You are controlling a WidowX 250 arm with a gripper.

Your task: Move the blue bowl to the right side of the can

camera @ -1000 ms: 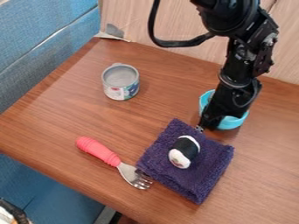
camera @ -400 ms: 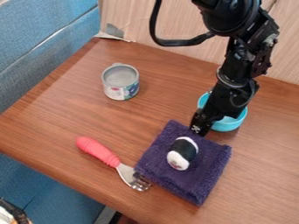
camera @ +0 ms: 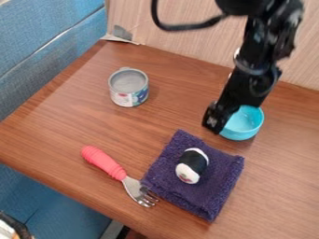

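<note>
The black gripper (camera: pixel 215 118) hangs from the upper right, at the left side of the blue bowl (camera: pixel 246 124), overlapping its left rim in the view. Whether it touches the bowl I cannot tell. The bowl is light blue, upright on the table and right of the can, with part of its left side hidden behind the gripper and arm. A grey-topped can (camera: pixel 129 87) with a coloured label stands at the upper left of the table.
A folded purple towel (camera: pixel 211 191) lies just below the gripper, with a black-and-white sushi toy (camera: pixel 192 165) on it. A fork with a red handle (camera: pixel 103 162) lies left of the towel, its tines by the towel's edge. A wooden panel (camera: pixel 181 35) stands behind the table.
The gripper has moved a little left and up, showing more of the bowl. The towel and sushi toy have shifted slightly left, and the fork's tines slightly down-left.
</note>
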